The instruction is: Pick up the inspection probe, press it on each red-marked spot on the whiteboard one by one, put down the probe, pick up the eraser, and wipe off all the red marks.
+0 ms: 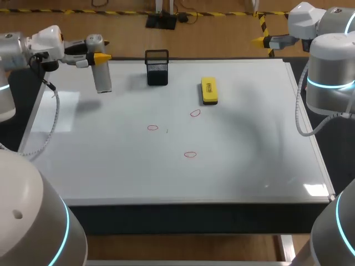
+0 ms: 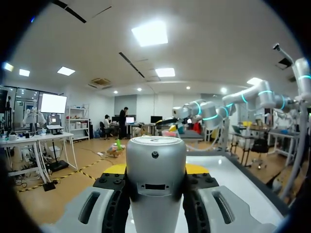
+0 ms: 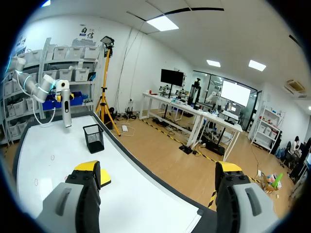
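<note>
Left end effector (image 2: 155,168): I have it closed on the inspection probe (image 1: 103,79), with one finger on either side of the silver barrel. It sits over the far left corner of the whiteboard (image 1: 249,160).
Inspection probe: it hangs down from the left end effector's fingers, roughly upright. Its lower end is clear of the board, and its shadow falls on the surface apart from it.
Right end effector (image 3: 159,170): the fingers are spread wide with nothing between them. It is held off the desk's far right corner, well apart from the probe.
Eraser (image 1: 209,90): yellow, lying flat on the whiteboard toward the far edge, right of the middle. Neither end effector touches it. From the right wrist it shows ahead of one finger.
Red marks (image 1: 190,154): three small loops around the middle of the board. One is just on the near side of the eraser, one is left of that, and one is closer to the near edge. All are well apart from the probe.
Mesh holder (image 1: 157,67): black, standing at the far edge of the desk (image 1: 166,213), between the probe and the eraser.
</note>
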Available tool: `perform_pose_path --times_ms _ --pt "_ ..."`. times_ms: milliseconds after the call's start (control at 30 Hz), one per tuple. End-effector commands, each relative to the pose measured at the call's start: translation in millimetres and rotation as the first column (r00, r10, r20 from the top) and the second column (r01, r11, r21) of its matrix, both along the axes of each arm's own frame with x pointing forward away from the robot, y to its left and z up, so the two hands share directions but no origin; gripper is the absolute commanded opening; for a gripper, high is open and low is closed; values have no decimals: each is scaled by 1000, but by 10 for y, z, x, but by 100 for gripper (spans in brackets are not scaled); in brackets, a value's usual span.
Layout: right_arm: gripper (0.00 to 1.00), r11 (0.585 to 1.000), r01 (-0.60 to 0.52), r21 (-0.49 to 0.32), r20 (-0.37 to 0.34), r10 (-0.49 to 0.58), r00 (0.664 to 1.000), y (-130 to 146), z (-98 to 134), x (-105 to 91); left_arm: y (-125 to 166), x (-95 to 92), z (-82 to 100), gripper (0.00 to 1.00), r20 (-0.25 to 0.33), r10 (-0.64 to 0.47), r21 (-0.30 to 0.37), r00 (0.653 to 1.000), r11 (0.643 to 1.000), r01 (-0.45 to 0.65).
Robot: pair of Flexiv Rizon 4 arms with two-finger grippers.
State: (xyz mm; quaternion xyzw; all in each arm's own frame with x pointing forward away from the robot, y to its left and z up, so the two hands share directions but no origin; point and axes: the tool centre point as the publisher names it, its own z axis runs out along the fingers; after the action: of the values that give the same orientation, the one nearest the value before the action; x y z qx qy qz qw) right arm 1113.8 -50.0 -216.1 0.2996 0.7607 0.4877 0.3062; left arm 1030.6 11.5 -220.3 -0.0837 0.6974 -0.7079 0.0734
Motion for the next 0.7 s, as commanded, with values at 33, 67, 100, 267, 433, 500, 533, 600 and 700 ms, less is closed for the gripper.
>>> perform_pose_path --times_ms 33,67,100,267,433,500,533,600,700 --pt "100 1000 0 0 0 0 1000 0 0 0 -1 -20 19 0 1 5 2 1000 1000 -5" --pt "100 1000 0 0 0 0 1000 0 0 0 -1 -20 19 0 1 5 2 1000 1000 -5" --pt "100 1000 0 0 0 0 1000 0 0 0 -1 -20 19 0 1 5 2 1000 1000 -5" --pt "100 1000 0 0 0 0 1000 0 0 0 -1 -20 19 0 1 5 2 1000 1000 -5" --pt "100 998 -57 -34 -12 56 998 137 -25 25 -1 -20 19 0 1 5 2 1000 1000 -5" --pt "100 996 -76 -50 -13 75 997 172 -40 62 -1 -20 19 0 1 5 2 1000 1000 -5" --pt "100 994 -93 -54 -15 92 996 206 -45 62 -1 -20 19 0 1 5 2 1000 1000 -5" --pt "100 988 -135 -77 -28 134 991 264 -66 60 -1 -20 19 0 1 5 2 1000 1000 -5" --pt "100 967 -226 -117 -65 219 973 319 -124 77 -1 -20 19 0 1 5 2 1000 1000 -5"
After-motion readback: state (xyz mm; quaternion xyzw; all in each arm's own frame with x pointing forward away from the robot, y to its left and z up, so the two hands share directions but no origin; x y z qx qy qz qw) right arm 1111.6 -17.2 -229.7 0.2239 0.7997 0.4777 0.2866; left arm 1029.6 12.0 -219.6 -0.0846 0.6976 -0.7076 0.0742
